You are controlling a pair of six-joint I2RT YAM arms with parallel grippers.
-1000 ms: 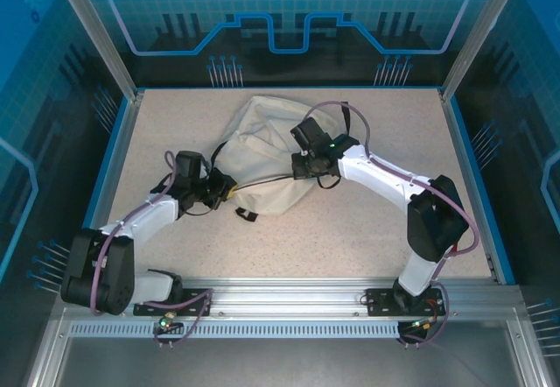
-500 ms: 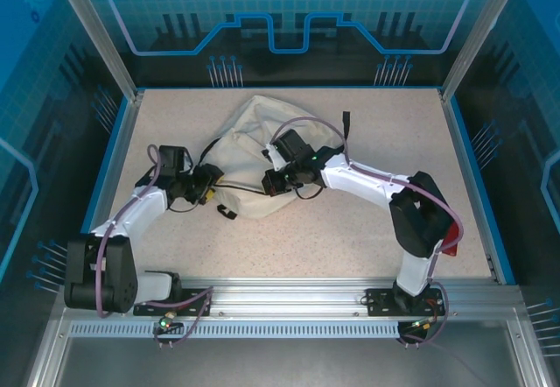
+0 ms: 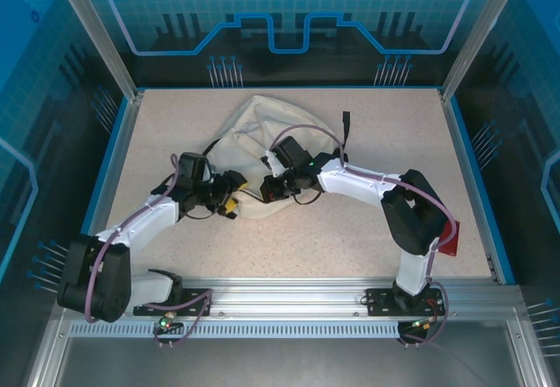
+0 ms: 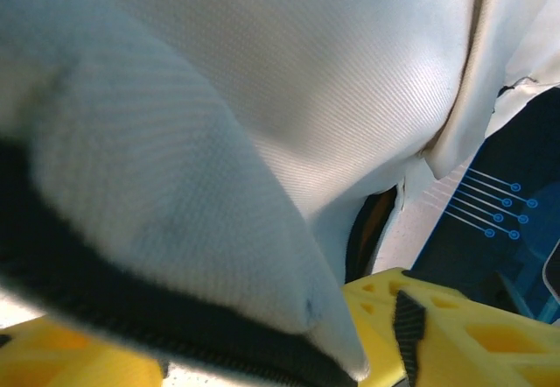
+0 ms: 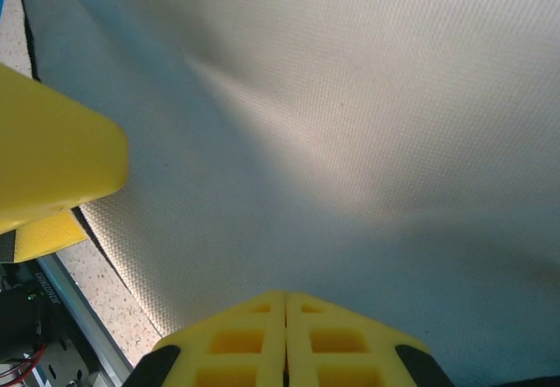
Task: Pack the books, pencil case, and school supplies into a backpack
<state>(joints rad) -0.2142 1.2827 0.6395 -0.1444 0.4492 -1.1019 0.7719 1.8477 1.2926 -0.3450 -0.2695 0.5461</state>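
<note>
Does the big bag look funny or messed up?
Yes. The backpack lies slumped and crumpled on the table instead of standing, with the left gripper and right gripper at its near edge.

Left end effector (image 3: 229,201) and right end effector (image 3: 269,190) drew together along the backpack (image 3: 249,133)

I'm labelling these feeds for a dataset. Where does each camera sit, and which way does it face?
Top external: above and behind the arm bases, looking down on the table; both arms show, left tool and right tool at the backpack.
Left wrist: on the left arm, close up to the backpack's cream fabric and dark zipper edge; its own yellow fingers at the bottom.
Right wrist: on the right arm, facing the same fabric; its fingers closed together at the bottom.
Shared: all three show the backpack.
</note>
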